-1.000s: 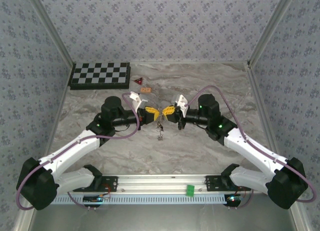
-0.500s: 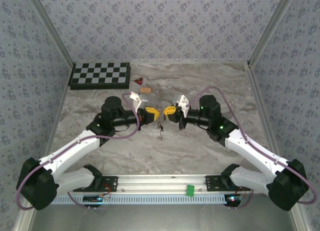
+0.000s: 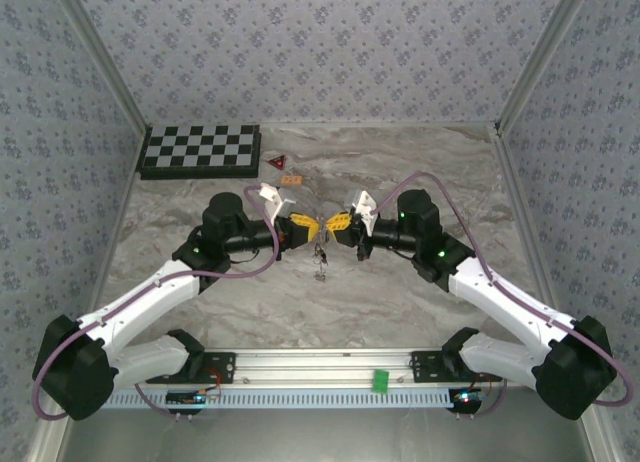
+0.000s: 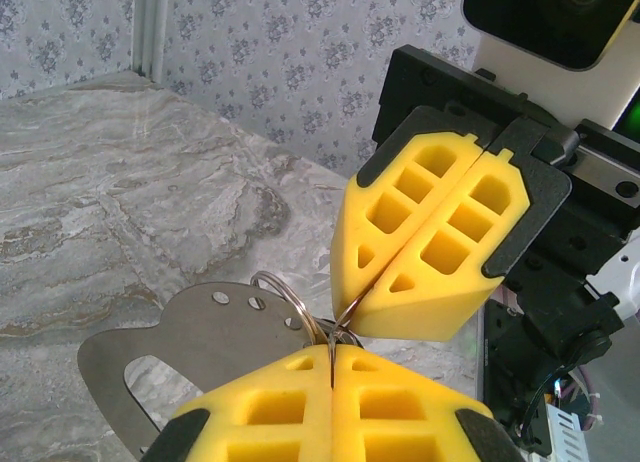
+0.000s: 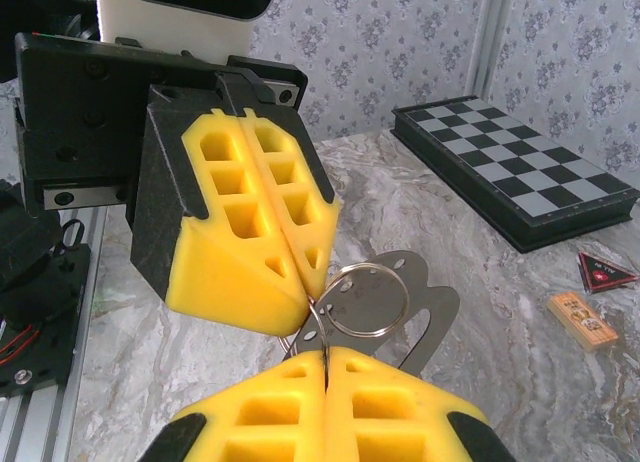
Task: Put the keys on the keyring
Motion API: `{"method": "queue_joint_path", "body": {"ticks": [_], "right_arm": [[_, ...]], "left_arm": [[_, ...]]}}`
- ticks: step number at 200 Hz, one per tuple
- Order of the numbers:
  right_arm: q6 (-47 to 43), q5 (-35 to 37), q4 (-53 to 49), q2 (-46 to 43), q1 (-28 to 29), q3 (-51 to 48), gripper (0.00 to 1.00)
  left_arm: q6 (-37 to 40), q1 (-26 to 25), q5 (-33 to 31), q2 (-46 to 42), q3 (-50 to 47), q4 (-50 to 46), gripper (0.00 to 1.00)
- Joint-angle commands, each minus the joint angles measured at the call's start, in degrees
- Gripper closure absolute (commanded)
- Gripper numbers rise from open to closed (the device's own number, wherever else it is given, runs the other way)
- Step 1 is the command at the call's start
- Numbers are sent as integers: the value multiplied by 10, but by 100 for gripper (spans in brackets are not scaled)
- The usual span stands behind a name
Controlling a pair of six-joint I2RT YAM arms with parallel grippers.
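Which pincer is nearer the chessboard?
Left. The left pincer sits right of the chessboard, toward the near edge; the right pincer faces it tip to tip, farther right.

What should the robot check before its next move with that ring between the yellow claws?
1. Left claw pinched shut on the keyring: ok.
2. Right claw pinched shut on the same ring: ok.
3. Ring's coil spread open for a key: cannot tell.
4. Keys threaded on already: cannot tell, too tiny.
5. Red triangle and orange piece well away from both claws: ok.
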Motion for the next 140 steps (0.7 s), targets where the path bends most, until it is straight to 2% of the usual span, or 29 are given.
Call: {"method": "queue_joint_path", "body": {"ticks": [1, 46, 140], "right_arm": [[-3, -13, 1, 2, 1, 9, 100], [-3, -1, 3, -1, 1, 7, 100], [-6, -21, 7, 0, 5, 8, 100]], "left_arm": [[-2, 2, 11, -2, 11, 28, 100], [-3, 2, 12, -2, 12, 29, 100], [-5, 2, 13, 2, 12, 30, 100]]}}
